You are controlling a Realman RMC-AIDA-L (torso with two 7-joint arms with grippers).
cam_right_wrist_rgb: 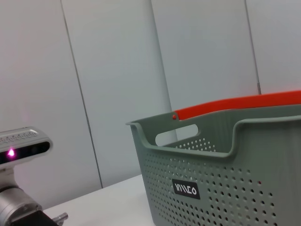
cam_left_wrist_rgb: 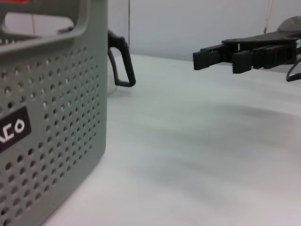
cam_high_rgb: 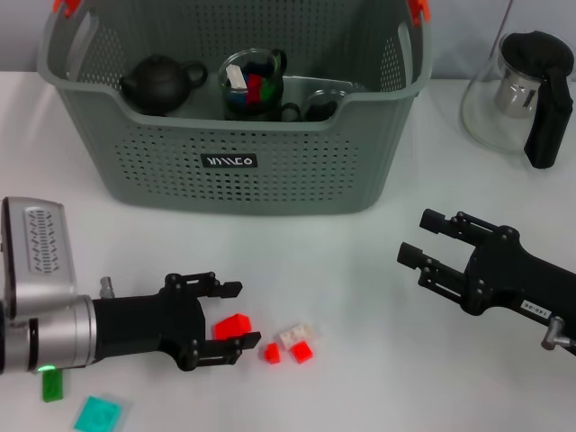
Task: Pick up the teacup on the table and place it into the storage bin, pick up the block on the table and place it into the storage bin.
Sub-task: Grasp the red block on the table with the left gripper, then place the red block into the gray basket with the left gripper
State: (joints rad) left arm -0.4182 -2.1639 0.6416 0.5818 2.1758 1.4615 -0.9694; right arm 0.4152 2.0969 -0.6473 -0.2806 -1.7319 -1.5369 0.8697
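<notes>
The grey-green storage bin [cam_high_rgb: 360,171] stands at the back of the white table; it also shows in the left wrist view [cam_left_wrist_rgb: 56,132] and the right wrist view [cam_right_wrist_rgb: 225,188]. Inside it a low glass teacup [cam_high_rgb: 317,104] rests beside a black teapot [cam_high_rgb: 160,83] and a glass [cam_high_rgb: 252,83] holding coloured pieces. My left gripper [cam_high_rgb: 237,315] is low at the front left, open, its fingers on either side of a red block [cam_high_rgb: 232,326]. My right gripper [cam_high_rgb: 416,236] hovers open and empty at the right, also seen in the left wrist view [cam_left_wrist_rgb: 221,56].
Two small red blocks [cam_high_rgb: 270,353] [cam_high_rgb: 302,353] and a pale one [cam_high_rgb: 294,335] lie just right of the left gripper. A green piece [cam_high_rgb: 51,385] and a teal one [cam_high_rgb: 97,416] lie near the front left edge. A glass pitcher [cam_high_rgb: 526,90] stands back right.
</notes>
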